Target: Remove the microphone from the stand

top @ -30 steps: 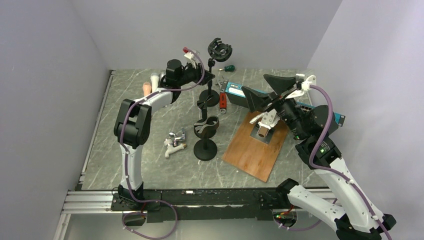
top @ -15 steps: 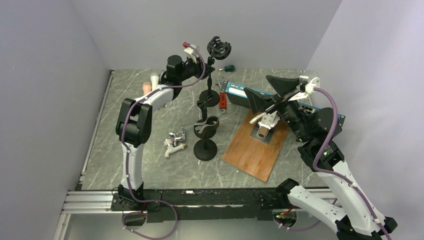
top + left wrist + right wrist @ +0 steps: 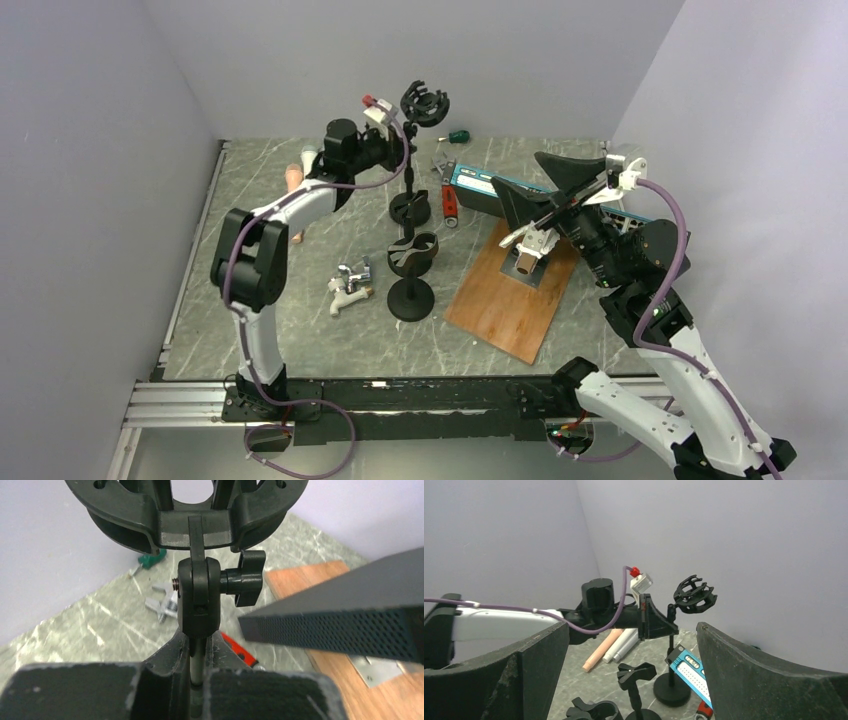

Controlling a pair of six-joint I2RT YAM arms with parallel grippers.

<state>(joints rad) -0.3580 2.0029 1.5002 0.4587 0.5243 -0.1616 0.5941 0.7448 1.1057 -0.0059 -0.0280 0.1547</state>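
Since a second ago the left arm has swung to the left and carried the stand [image 3: 410, 208] with it. The mount [image 3: 424, 103] at its top now sits further left against the back wall, while the right arm has barely shifted. On that stand the left jaws are closed around the thin pole just under the swivel joint, and the pole runs up through the narrow gap between the pads [image 3: 75, 690]. Above them the knob [image 3: 245, 577] sticks out to the right, and the ring of the mount fills the top of the wrist view, with wall showing through its middle. I cannot make out the microphone in any view. The right jaws are spread wide with nothing between the fingers [image 3: 764, 680]. They are held high, well to the right of the stand, above a board [image 3: 510, 295] lying on the tabletop [image 3: 300, 330]. Two shorter stands [image 3: 411, 290] rise just in front of the held stand. A peach cylinder [image 3: 293, 178] and a white cylinder [image 3: 311, 155] lie to its left. A screwdriver [image 3: 458, 135] lies behind it to the right, and a red tool [image 3: 447, 207] is just right of its base. A blue box [image 3: 478, 184] sits further right, and a tap [image 3: 348, 280] lies in front to the left.
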